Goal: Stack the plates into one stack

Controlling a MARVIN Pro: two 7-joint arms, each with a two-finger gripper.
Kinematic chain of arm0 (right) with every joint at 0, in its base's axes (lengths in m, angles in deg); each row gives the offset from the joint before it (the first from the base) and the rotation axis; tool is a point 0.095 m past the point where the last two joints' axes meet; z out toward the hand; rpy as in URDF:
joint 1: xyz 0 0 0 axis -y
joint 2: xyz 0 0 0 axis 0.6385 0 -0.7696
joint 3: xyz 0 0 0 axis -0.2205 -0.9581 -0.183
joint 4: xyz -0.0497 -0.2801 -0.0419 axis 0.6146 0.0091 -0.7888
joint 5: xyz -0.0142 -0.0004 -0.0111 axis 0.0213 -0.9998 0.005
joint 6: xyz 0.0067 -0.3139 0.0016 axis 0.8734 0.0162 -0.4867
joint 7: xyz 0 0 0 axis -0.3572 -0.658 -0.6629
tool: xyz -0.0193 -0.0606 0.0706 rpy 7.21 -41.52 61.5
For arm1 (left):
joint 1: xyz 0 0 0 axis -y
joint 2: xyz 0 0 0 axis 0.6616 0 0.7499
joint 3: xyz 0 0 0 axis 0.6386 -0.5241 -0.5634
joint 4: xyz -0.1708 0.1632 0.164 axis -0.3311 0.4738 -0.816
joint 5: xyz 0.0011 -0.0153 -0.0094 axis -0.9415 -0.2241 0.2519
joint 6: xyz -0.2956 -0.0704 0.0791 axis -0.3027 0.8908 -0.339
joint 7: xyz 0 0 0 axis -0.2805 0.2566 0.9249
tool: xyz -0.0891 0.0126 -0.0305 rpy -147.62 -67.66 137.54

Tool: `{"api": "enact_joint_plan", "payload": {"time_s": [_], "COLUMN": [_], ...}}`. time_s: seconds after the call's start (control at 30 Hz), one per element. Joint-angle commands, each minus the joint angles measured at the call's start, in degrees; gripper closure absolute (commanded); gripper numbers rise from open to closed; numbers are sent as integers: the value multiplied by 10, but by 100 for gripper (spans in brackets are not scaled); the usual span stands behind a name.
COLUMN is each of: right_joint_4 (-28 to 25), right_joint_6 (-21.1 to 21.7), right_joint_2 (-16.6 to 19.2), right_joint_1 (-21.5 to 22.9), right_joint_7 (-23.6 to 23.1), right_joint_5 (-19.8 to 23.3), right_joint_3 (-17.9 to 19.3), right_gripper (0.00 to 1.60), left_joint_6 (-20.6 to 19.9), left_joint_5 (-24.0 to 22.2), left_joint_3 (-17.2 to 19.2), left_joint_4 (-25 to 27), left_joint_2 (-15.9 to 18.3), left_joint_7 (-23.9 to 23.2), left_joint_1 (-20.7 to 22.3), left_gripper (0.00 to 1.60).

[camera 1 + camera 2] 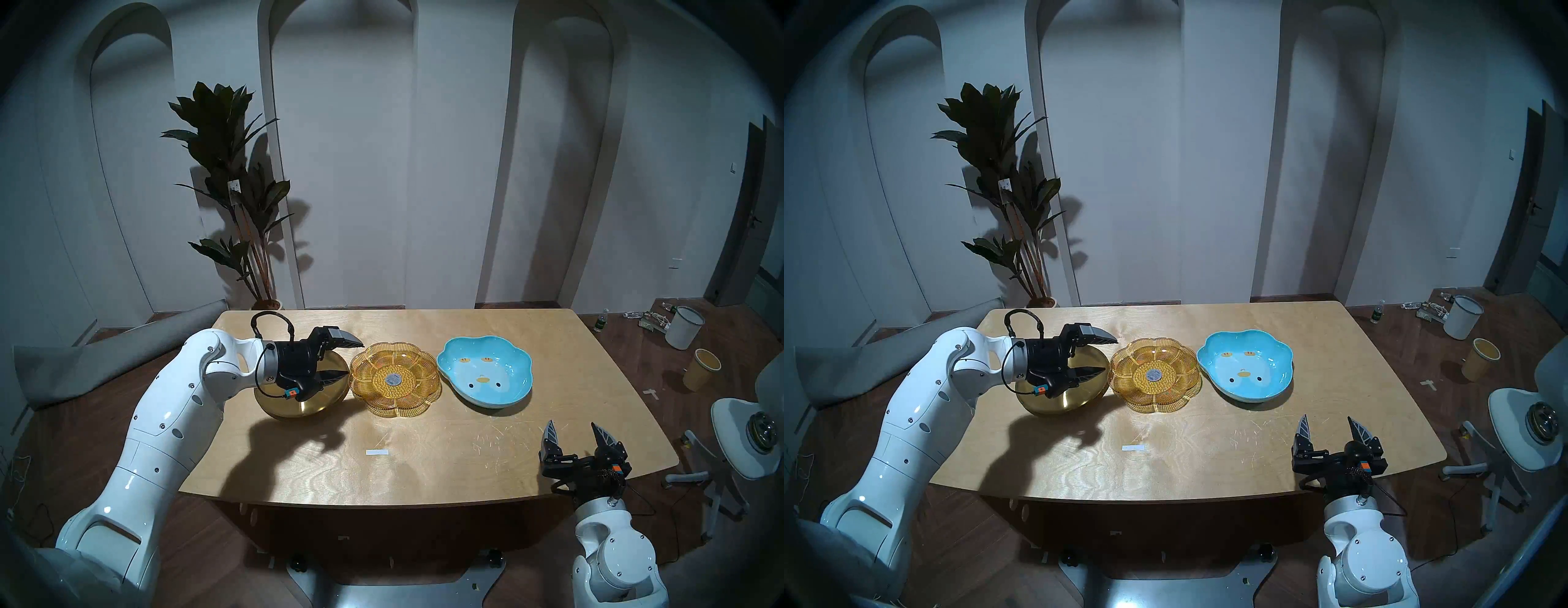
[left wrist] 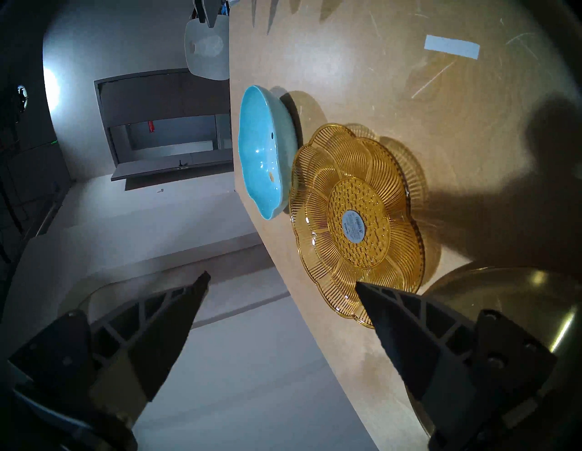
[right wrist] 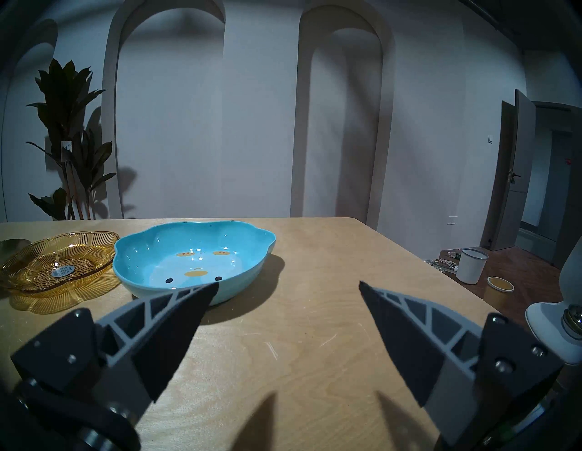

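Three plates lie in a row on the wooden table (image 1: pixel 424 458). The round gold metal plate (image 1: pixel 297 403) is at the left, partly hidden by my left gripper (image 1: pixel 354 358). That gripper hovers open above its right part, turned on its side, fingers pointing toward the amber ribbed flower-shaped plate (image 1: pixel 394 384) (image 2: pixel 356 220) with a grey centre sticker. The light-blue lobed dish (image 1: pixel 485 371) (image 3: pixel 192 263) with yellow marks sits at the right. My right gripper (image 1: pixel 577 433) (image 3: pixel 288 285) stands open near the table's front right edge, in front of the blue dish, holding nothing.
A small white strip (image 1: pixel 376 452) lies on the table in front of the amber plate. A potted plant (image 1: pixel 237 191) stands behind the table's left corner. Beyond the right edge are a white chair (image 1: pixel 746 441), a white bucket (image 1: pixel 684 327) and a yellow cup (image 1: pixel 702 369) on the floor.
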Motion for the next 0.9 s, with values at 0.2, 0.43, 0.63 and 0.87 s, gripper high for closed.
{"api": "enact_joint_plan", "payload": {"time_s": [0.2, 0.43, 0.63, 0.87], "right_joint_4": [-12, -12, -12, -13], "right_joint_6": [-6, -6, -6, -6], "right_joint_2": [-3, -5, -6, -9], "right_joint_1": [1, 2, 2, 2], "right_joint_7": [0, -1, -1, -1], "right_joint_5": [-5, -8, -10, -12], "right_joint_3": [-1, 0, 1, 1], "right_gripper": [0, 0, 0, 0], "left_joint_6": [-1, -3, -13, -36], "left_joint_5": [92, 164, 204, 268], "left_joint_3": [-25, -50, -58, -80], "left_joint_4": [-20, -37, -44, -51], "left_joint_2": [-3, 1, 4, 14], "left_joint_7": [77, 121, 153, 220], "left_joint_1": [36, 47, 56, 63], "left_gripper": [0, 0, 0, 0]}}
